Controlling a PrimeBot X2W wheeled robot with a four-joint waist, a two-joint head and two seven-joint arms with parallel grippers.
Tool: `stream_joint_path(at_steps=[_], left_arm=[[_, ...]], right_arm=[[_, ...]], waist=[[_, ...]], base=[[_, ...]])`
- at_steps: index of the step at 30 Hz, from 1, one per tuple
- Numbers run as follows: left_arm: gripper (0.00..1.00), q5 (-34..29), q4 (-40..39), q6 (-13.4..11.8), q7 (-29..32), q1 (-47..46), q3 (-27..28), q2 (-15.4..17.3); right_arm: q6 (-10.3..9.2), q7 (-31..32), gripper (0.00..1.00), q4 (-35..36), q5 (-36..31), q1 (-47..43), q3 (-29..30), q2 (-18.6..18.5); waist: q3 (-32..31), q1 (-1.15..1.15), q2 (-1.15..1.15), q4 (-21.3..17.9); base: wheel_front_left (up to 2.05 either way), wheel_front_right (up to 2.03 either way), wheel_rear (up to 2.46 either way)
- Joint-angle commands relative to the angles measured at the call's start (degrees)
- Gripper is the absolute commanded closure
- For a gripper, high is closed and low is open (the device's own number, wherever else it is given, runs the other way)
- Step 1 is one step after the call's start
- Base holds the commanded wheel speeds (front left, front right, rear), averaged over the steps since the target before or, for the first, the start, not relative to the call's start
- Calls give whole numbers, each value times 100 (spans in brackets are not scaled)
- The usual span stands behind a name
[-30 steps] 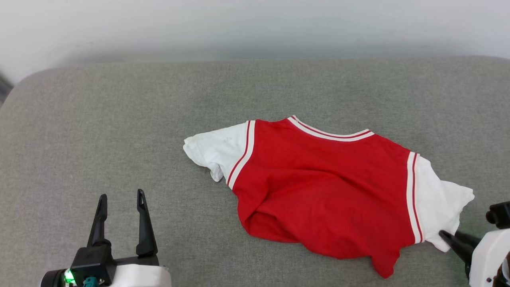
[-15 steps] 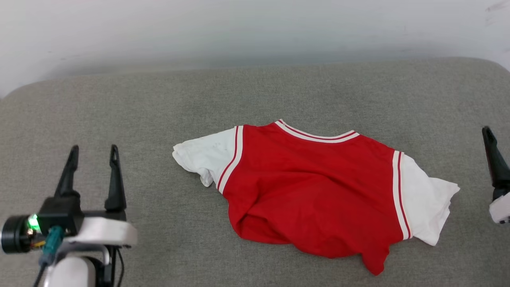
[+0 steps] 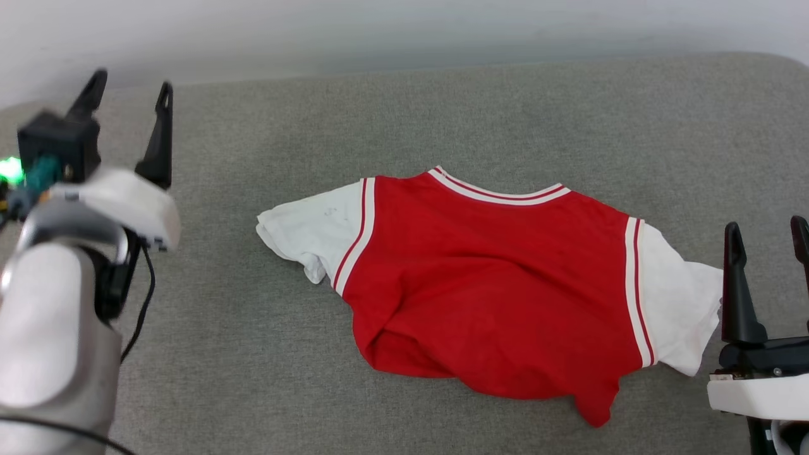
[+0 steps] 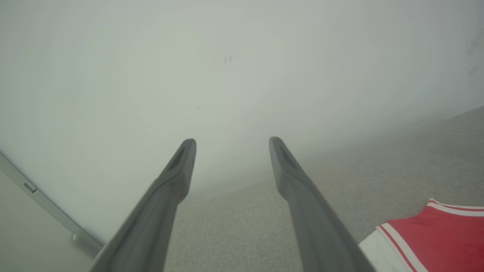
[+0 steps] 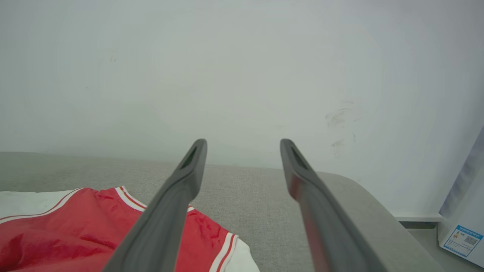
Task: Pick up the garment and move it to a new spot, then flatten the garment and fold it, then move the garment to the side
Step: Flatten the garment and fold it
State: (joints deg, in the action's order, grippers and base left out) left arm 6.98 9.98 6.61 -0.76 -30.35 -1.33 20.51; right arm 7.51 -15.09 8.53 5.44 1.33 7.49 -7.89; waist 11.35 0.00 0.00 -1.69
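Left gripper (image 3: pixel 131 82) hanging spread and empty, motion-blurred, right gripper (image 3: pixel 766 224) gaping empty beside the garment (image 3: pixel 493 284), outer finger being cut off by the frame, garment lying rumpled on grey cushion (image 3: pixel 442 114), right wrist view adding a labelled box (image 5: pixel 463 234).

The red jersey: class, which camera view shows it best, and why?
The head view: the whole jersey lies there, collar, both white sleeves and rumpled hem. The left wrist view catches one striped corner at lower right; the right wrist view, both shoulders and the collar, from lower left to the middle.
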Motion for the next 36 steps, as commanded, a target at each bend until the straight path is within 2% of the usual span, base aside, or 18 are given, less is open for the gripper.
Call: stream_joint_path(at_steps=[1, 2, 3, 9, 13, 18, 21, 30, 35, 36], left_arm=[[0, 91, 114, 41, 245, -330, -173, 113], [0, 179, 218, 61, 472, -521, -337, 174], [0, 676, 453, 76, 1257, -1117, -993, 379], [0, 2082, 769, 76, 3010, -2060, -2449, 1020], [0, 2955, 967, 77, 4047, -2516, -3020, 1332], [0, 3624, 1063, 78, 4985, -2856, -3729, 1643], [0, 3782, 1085, 78, 5172, -2993, -3916, 1734], [0, 4170, 1325, 78, 5763, -3176, -4988, 1989], [0, 4452, 1555, 79, 5753, -3060, -5335, 2024], [71, 4484, 1603, 79, 5700, -3018, -5378, 1999]], right_arm=[[-4, -10, 0, 93, -20, -57, -31, 72], [-4, -10, 0, 115, -41, -89, -79, 74], [-4, -11, 0, 183, -102, -78, -194, 121], [-4, -11, 0, 272, -208, 95, -390, 142], [-4, -10, 0, 270, -258, 194, -495, 119], [-4, -11, 0, 218, -289, 312, -594, 111], [-4, -11, 0, 217, -298, 364, -626, 128], [-4, -11, 0, 183, -311, 486, -759, 153], [-3, -11, 0, 120, -307, 555, -808, 138], [-3, -11, 0, 103, -317, 577, -814, 120]], waist=[[99, 0, 0, -18], [141, 0, 0, -26], [276, 0, 0, -66], [565, 0, 0, -191], [758, 0, 0, -303], [981, 0, 0, -442], [1063, 0, 0, -479], [1300, 0, 0, -583], [1334, 0, 0, -602], [1321, 0, 0, -595]], base=[[0, 0, 0], [0, 0, 0], [0, 0, 0], [0, 0, 0], [0, 0, 0], [0, 0, 0], [0, 0, 0], [0, 0, 0], [0, 0, 0], [0, 0, 0]])
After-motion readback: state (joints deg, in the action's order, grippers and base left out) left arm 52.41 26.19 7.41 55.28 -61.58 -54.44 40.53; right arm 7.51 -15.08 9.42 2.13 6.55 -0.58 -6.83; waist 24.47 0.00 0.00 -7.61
